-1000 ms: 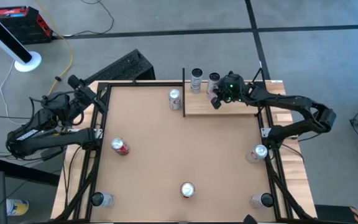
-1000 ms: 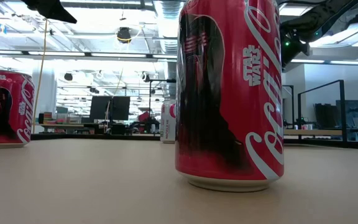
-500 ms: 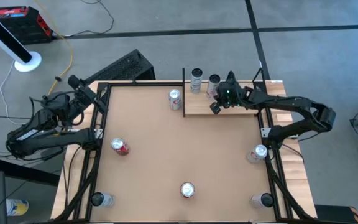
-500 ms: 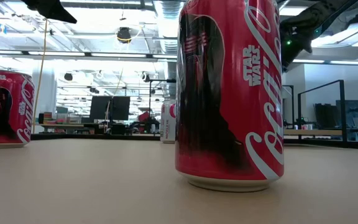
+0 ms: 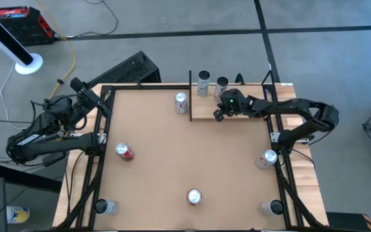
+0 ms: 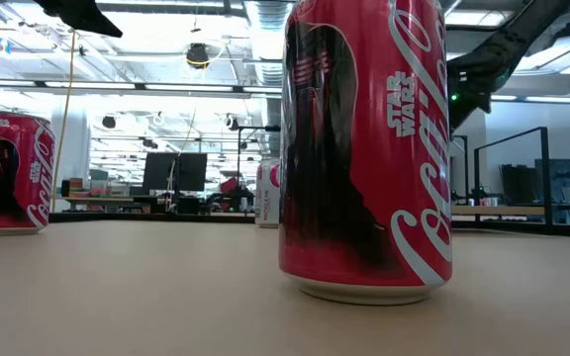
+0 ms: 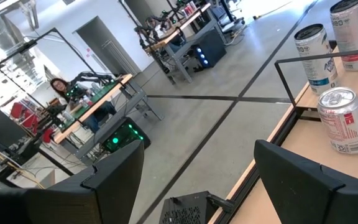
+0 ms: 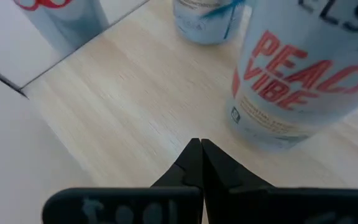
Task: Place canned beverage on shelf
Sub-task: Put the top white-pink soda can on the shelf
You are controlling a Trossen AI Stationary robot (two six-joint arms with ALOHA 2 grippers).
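The pale wood shelf point(image 5: 250, 111) stands at the table's far right and shows close up in the right wrist view point(image 8: 129, 99). Two cans stand upright on its far part: a "Peach Vibe" can point(image 5: 221, 84) point(image 8: 297, 74) and a second can point(image 5: 203, 82) point(image 8: 205, 18). A third can point(image 5: 181, 102) stands on the table just left of the shelf's black upright. My right gripper point(image 5: 218, 114) point(image 8: 199, 152) hovers over the shelf on the near side of the cans, shut and empty. My left gripper point(image 5: 90, 96) point(image 7: 210, 186) waits open at the table's far left corner.
Loose cans stand on the brown tabletop: two red ones point(image 5: 124, 151) point(image 5: 194, 196), the latter filling the low view point(image 6: 364, 148), a silver one point(image 5: 267, 158) at the right and two at the near corners point(image 5: 105, 206) point(image 5: 272, 207). Black frame rails run along the table's edges.
My right gripper has drawn back from the two cans on the shelf, going toward the table's near edge and a little to the left. The cans have stayed upright where they were.
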